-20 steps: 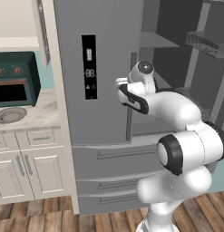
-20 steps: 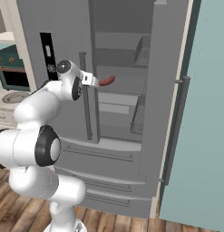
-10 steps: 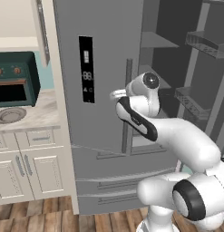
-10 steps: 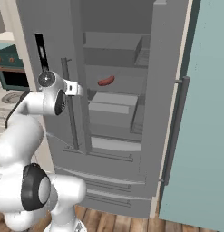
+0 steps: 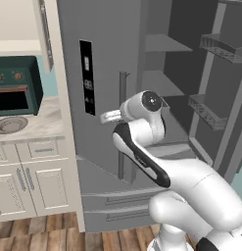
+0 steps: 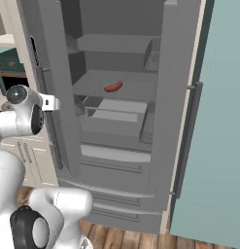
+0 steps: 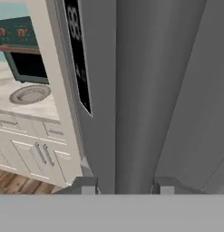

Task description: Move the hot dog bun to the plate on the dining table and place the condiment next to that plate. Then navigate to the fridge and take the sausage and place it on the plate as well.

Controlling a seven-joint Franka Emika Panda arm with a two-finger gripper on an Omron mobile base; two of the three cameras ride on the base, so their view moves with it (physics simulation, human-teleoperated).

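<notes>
At the far left a dark green oven sits on the marble table, with a round grey plate lying flat in front of it and white cabinet doors below. Next comes the fridge's left door with its black display panel and a tall vertical handle. The gripper is right at that handle: in the hand view the bar rises straight up between the two finger tips, one on each side of it, the jaws set close around the bar — whether they press on it or stand just clear of it cannot be told. Further right the fridge is open, and the sausage lies on a grey shelf in the upper middle of the compartment, its long axis running at a slant, left end nearer the front, right end slightly higher and further back. From the gripper the sausage is off to the right, deeper in and a little higher, well apart from it — so the hand would have to leave the handle, swing round the door's edge and turn across the sausage's length to take it. At the far right the other door stands open beside a teal wall.
</notes>
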